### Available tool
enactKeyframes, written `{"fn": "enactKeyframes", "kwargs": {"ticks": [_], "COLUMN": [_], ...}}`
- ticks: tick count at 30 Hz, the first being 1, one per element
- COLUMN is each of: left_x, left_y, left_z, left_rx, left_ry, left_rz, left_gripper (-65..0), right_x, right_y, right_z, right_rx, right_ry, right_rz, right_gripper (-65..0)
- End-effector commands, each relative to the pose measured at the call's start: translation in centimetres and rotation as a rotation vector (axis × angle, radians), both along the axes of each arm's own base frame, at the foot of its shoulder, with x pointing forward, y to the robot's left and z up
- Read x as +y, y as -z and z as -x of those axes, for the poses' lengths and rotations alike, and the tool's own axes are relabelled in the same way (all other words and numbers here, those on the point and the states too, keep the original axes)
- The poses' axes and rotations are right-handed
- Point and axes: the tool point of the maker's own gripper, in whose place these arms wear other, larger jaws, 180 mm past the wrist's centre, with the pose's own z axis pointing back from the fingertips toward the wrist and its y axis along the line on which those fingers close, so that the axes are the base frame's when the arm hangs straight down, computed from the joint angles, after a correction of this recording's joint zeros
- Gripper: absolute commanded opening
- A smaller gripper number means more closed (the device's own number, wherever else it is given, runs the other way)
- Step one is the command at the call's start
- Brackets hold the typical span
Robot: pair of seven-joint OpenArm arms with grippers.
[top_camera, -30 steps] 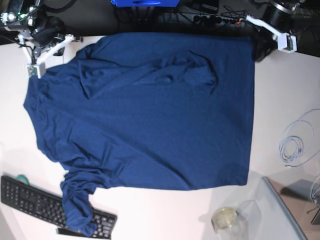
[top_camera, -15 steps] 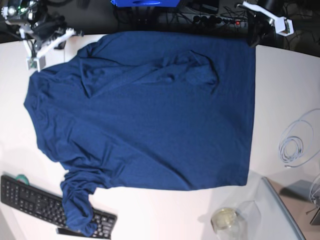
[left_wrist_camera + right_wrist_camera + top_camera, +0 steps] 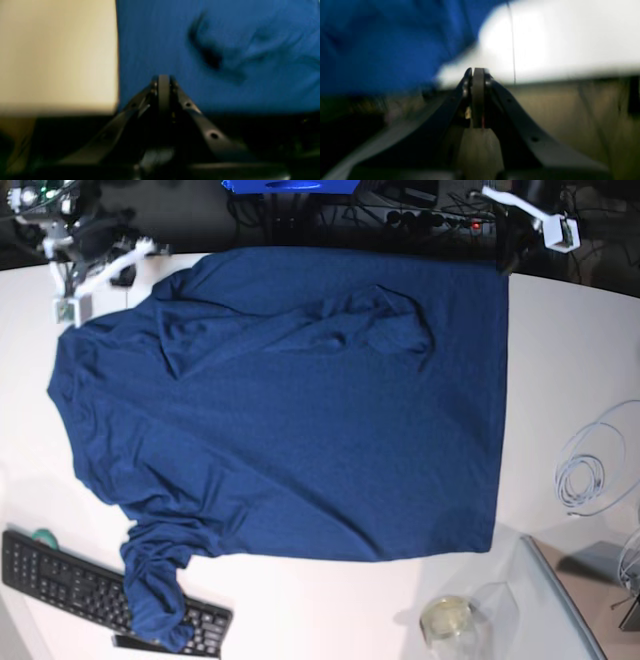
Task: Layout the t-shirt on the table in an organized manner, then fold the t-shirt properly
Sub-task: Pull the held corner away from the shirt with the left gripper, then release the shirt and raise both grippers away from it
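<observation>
The shirt (image 3: 290, 405) lies spread on the table (image 3: 570, 360), one sleeve over the keyboard (image 3: 90, 585). Left gripper (image 3: 163, 78) and right gripper (image 3: 477, 72) hover by the shirt's far edge, fingers together, empty.

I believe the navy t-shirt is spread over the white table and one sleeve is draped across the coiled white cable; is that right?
Not quite. The t-shirt does lie spread over the table, but its bunched sleeve drapes over the black keyboard, not the coiled white cable, which lies apart from the cloth. The base view shows this.
</observation>
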Motion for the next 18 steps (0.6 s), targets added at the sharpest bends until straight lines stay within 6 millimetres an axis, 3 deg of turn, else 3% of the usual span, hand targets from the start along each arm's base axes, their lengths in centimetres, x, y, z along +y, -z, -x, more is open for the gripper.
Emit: {"fn": "enactKeyframes", "kwargs": {"ticks": [1, 4, 8, 18], "left_x": [-0.2, 0.1, -0.5, -0.2], "left_y": [0.0, 1.0, 0.4, 0.4], "left_z": [0.5, 1.9, 0.6, 1.2], "left_rx": [0.015, 0.06, 0.028, 0.038], "left_ry": [0.012, -0.001, 0.019, 0.014], "left_rz": [0.007, 0.013, 0.009, 0.009], "left_gripper": [-65.0, -65.0, -65.0, -65.0], "right_x": [-0.4, -0.3, -0.3, -0.1], "right_y": [-0.3, 0.1, -0.2, 0.0], "right_z": [0.4, 1.4, 0.5, 1.1], "right_rx": [0.011, 0.037, 0.014, 0.027], "right_ry": [-0.007, -0.005, 0.004, 0.002], "right_rz": [0.019, 0.013, 0.012, 0.008], "right_gripper": [-65.0, -65.0, -65.0, -65.0]}}
